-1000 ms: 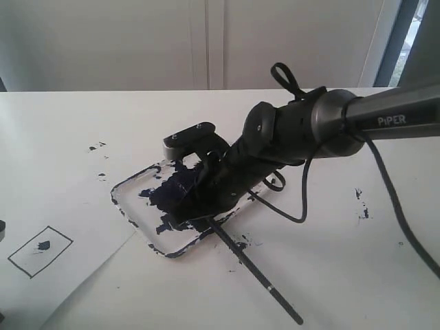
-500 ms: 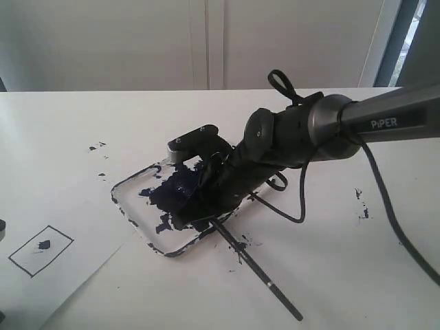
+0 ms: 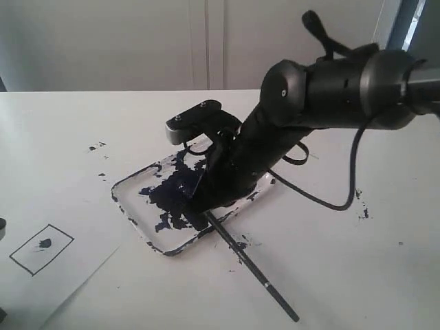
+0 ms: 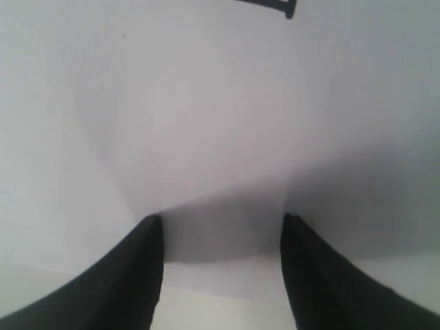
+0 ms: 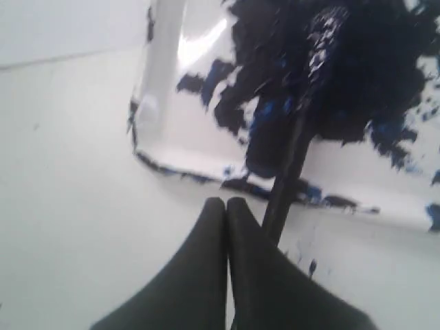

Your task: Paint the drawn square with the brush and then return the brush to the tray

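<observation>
The brush [image 3: 251,265] lies slanted, its dark tip in the paint of the tray [image 3: 122,189] and its handle out over the rim onto the table. My right gripper [image 3: 199,205] hangs low over the tray's near edge. In the right wrist view its fingers [image 5: 225,201] are pressed together with nothing between them; the brush [image 5: 292,165] runs just beside them into the tray [image 5: 168,82]. The drawn square [image 3: 38,253], with a small dark blot inside, sits on white paper at the far left. My left gripper [image 4: 220,218] is open over plain white paper.
Dark paint splatters [image 3: 363,206] dot the table to the right of the tray, with more [image 3: 96,147] behind it on the left. The paper sheet [image 3: 82,275] covers the front left corner. A black cable [image 3: 330,199] loops under the right arm.
The right arm has lifted and its wrist has swung upward, while the shut fingers stay near the tray's front edge. The brush lies almost where it was.
</observation>
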Robot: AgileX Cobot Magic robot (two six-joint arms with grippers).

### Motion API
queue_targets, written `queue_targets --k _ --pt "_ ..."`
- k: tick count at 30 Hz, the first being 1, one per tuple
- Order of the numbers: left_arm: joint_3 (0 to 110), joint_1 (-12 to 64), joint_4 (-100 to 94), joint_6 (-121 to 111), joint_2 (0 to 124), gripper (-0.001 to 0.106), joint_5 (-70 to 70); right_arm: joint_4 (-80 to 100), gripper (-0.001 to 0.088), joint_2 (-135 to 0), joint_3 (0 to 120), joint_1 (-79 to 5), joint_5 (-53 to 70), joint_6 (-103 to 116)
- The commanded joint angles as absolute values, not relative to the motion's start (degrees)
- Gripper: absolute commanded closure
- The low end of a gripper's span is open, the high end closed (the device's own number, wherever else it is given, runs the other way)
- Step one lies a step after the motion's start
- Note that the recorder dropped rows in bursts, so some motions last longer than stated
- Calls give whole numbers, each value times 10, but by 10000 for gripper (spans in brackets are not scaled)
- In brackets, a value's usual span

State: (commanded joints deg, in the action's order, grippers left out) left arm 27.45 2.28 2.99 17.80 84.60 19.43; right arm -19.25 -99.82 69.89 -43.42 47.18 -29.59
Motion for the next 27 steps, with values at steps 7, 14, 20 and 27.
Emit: queue_targets --k 7,14,20,27 --pt "274 24 32 176 846 490 198 -128 868 -926 642 -435 490 -248" --pt "274 24 32 176 846 490 201 -130 868 -857 534 -439 459 -241" --pt "274 24 32 177 846 490 201 -131 868 -790 423 -454 377 -219" --pt "274 24 32 178 846 490 201 -134 868 -716 329 -529 210 -173"
